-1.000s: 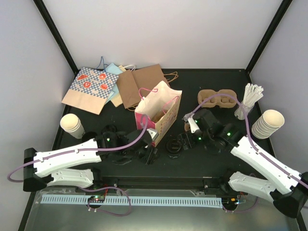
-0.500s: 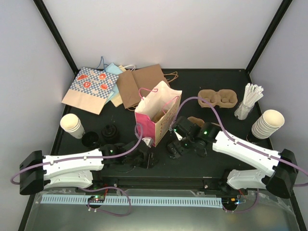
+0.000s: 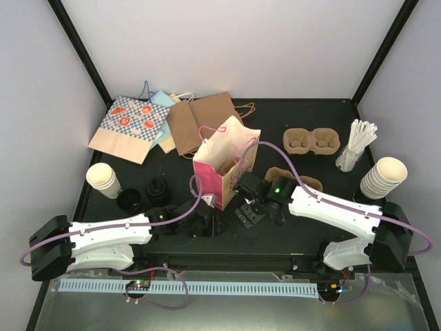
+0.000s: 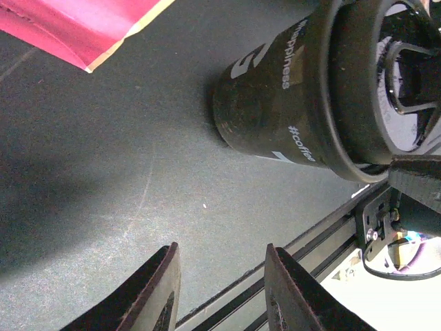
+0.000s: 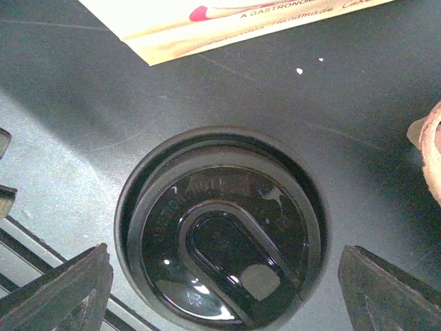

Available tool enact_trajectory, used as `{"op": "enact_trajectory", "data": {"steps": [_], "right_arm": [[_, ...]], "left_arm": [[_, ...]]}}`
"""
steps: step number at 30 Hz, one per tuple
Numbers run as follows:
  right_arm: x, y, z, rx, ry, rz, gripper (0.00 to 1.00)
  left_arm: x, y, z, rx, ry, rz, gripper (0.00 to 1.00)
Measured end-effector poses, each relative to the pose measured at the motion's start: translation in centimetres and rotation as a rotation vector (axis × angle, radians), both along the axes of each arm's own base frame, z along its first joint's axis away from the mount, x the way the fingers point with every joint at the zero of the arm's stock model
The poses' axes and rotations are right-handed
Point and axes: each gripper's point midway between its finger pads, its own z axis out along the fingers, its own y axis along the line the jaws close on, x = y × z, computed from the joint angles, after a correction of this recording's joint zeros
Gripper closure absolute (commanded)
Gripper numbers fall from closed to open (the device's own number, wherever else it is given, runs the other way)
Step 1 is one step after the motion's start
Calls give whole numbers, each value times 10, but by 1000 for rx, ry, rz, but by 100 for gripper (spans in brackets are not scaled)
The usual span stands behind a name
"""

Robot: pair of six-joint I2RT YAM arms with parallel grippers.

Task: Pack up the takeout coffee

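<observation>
Pink bag (image 3: 211, 176) probably beside lidded cup (image 5: 220, 227)

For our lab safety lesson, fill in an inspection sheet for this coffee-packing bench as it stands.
Surface: black table, no spills seen.
Job's things: dark cup with black lid upright near the pink bag, which stands open.
Clutter: flat bags, cup trays, cup stacks, loose lids, stirrers.
Grippers: right gripper open, a finger either side of the lid; left gripper part shut, empty.
Cables: purple cable arches beside the bag.
Surroundings: pale walls, black posts; nothing else seen.

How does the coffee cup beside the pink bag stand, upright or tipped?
Upright: the cup sits flat on the table, black lid facing up.
</observation>
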Motion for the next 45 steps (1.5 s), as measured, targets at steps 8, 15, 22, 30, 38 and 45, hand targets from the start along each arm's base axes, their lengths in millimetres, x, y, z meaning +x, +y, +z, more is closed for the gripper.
{"op": "enact_trajectory", "data": {"steps": [8,15,22,30,38,45], "right_arm": [[3,4,-6,-42,-11,7,12],[3,6,-9,-55,-11,5,19],[3,6,-11,-64,-2,-3,23],[4,8,-10,-80,15,-24,24],[3,11,-8,-75,38,-52,25],[-2,14,-10,-81,46,-51,25]], "left_arm": [[6,4,-4,-10,6,31,63],[9,4,-2,-19,2,41,63],[10,4,4,-41,3,36,63],[8,9,16,-82,-31,13,62],[13,23,29,-82,-95,-2,62],[8,31,32,-64,-131,-54,60]]}}
